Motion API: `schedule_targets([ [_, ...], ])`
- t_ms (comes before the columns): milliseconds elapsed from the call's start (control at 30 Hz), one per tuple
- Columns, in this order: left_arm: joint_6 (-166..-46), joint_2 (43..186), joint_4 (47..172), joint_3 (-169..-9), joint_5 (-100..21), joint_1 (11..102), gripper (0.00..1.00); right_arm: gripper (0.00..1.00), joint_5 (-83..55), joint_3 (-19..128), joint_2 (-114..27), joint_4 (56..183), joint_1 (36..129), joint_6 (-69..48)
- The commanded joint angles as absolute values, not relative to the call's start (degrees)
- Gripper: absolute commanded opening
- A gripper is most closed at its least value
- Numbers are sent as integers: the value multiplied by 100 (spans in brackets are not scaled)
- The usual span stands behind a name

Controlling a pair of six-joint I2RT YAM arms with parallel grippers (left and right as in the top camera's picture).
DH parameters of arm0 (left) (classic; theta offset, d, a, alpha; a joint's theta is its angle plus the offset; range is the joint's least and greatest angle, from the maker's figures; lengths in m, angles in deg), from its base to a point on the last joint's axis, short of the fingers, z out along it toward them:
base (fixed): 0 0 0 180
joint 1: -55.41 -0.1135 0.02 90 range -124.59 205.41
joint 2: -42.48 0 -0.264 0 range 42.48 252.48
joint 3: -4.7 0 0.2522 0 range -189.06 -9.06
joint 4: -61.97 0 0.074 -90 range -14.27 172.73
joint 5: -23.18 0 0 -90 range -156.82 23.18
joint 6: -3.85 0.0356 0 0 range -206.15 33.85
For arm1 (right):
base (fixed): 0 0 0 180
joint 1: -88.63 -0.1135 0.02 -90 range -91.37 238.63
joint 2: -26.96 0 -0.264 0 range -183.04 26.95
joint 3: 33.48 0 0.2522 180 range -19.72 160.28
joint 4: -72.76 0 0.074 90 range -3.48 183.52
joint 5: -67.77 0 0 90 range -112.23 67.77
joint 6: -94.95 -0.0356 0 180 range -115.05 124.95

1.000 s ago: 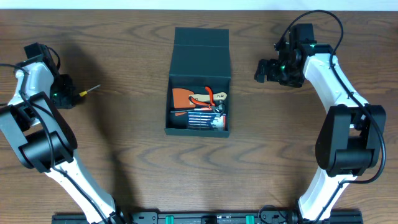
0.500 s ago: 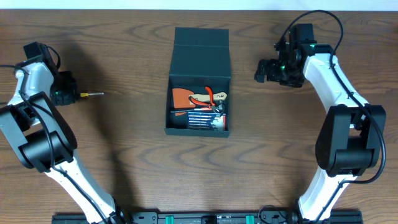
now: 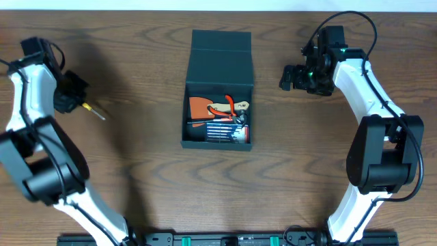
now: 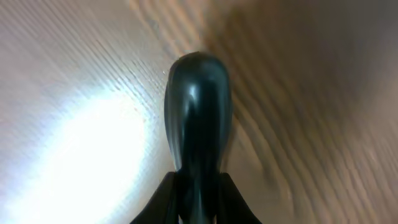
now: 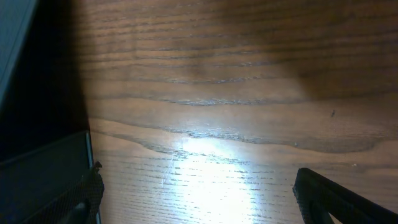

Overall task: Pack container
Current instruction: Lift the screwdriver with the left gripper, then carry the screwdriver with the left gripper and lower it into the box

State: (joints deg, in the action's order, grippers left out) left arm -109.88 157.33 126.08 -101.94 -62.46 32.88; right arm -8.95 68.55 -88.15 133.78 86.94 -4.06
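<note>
Container (image 3: pixel 220 65) at centre, lid flap open toward far side. Inside: orange item (image 3: pixel 199 106), red-handled pliers (image 3: pixel 232 106), blue bit case (image 3: pixel 222 130). Left gripper (image 3: pixel 75 98) far left, clamped on screwdriver (image 3: pixel 94 111), well apart from container. Right gripper (image 3: pixel 292 77) spread wide, empty, right of container. Judgement: partly packed; screwdriver not yet loaded, lid not yet closed.

1. On my right gripper (image 5: pixel 196 199) the jaws stand wide apart, with one dark finger (image 5: pixel 56 186) at each lower corner.
2. Between them I see only wood-grain desk (image 5: pixel 249 93), with a bright glare patch.
3. The container (image 5: pixel 9 31) shows as a teal edge at top left, beside deep shadow.
</note>
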Motion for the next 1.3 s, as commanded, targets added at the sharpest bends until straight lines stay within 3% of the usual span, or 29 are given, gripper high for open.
schedule_targets([
  [0, -9630, 15095, 12763, -10190, -6753, 3546, 6, 99, -891, 6848, -8813, 13367, 8707, -485],
  [167, -8087, 14325, 12890, -10190, -6753, 4418, 6, 99, -891, 6848, -8813, 13367, 8705, -485],
  [300, -6430, 13860, 12903, -10190, -6758, 5679, 6, 99, -889, 6848, -8813, 13367, 8705, -485],
  [633, -3462, 14223, 12674, -10181, -6867, 8388, 6, 99, -891, 6848, -8813, 13367, 8705, -485],
  [1000, -1465, 15469, 12674, -10177, -7092, 8726, 6, 99, -891, 6848, -8813, 13367, 8705, -485],
  [1267, -1351, 15908, 12394, -10177, -7092, 8750, 6, 99, -891, 6848, -8813, 13367, 8705, -485],
])
